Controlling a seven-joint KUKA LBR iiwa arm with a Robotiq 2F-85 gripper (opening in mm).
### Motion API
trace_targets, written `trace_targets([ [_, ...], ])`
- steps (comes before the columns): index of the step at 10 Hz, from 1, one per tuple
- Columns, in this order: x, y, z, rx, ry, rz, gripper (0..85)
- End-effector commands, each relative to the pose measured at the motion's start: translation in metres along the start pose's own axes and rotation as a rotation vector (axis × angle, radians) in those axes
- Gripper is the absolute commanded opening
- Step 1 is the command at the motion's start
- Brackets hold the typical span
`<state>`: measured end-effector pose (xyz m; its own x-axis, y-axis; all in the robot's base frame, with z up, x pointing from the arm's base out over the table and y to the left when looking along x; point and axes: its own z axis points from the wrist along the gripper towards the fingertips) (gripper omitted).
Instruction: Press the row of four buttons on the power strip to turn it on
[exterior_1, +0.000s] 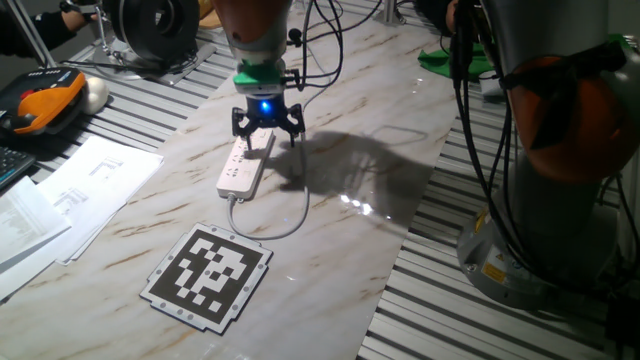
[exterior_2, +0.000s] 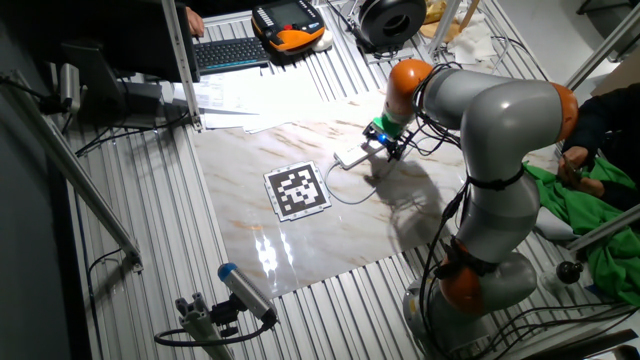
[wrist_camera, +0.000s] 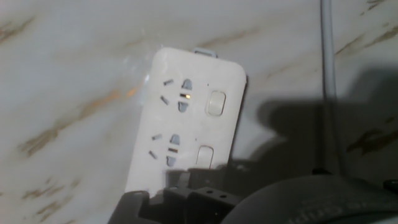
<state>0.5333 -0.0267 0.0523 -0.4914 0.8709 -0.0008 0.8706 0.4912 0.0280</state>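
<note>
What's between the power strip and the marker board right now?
In one fixed view, only bare marble tabletop and the strip's thin white cable, looping from the power strip toward the marker board. Nothing else sits there.

- One robot arm (exterior_2: 500, 130), thick and light grey with orange joint bands, rises from a round base at the right of the other fixed view.
- From the base it stands upright, bends at an orange joint, then reaches across and downward.
- The wrist points straight down, carrying a green ring (exterior_1: 261, 76) and a small blue light (exterior_1: 264, 103).
- The gripper (exterior_1: 267, 128) is black, with dark prongs spread below the light, hanging low over the surface.
- In the hand view, only dark parts of the gripper body (wrist_camera: 186, 202) fill the bottom edge; the fingertips cannot be made out.
</note>
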Motion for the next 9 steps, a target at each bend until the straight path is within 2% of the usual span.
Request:
trace_targets([
  [1,-0.002,0.0,-0.001,0.003,-0.008,0.007,85.0],
  [2,-0.005,-0.001,-0.002,0.005,-0.022,0.013,85.0],
  [5,-0.017,-0.004,-0.006,0.013,-0.021,0.014,85.0],
  [9,-0.016,-0.011,0.001,0.002,-0.02,0.019,85.0],
])
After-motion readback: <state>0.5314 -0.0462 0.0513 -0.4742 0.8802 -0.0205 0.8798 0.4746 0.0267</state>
